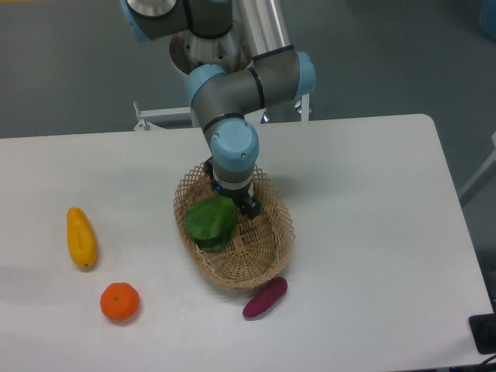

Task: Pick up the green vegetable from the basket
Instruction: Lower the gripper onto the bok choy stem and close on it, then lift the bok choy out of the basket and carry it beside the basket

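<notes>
The green vegetable (209, 221) lies in the left half of the tan wicker basket (273, 232), its dark leaves towards the front left. My gripper (235, 201) points down into the back of the basket, right at the vegetable's upper right end. The blue wrist covers most of the fingers; only a dark fingertip (250, 208) shows to the right of the vegetable. I cannot tell whether the jaws are closed on the vegetable or only beside it.
A purple oblong vegetable (265, 297) lies on the white table (372, 232) just in front of the basket. A yellow elongated fruit (81, 237) and an orange (119, 301) lie at the front left. The table's right edge is rounded.
</notes>
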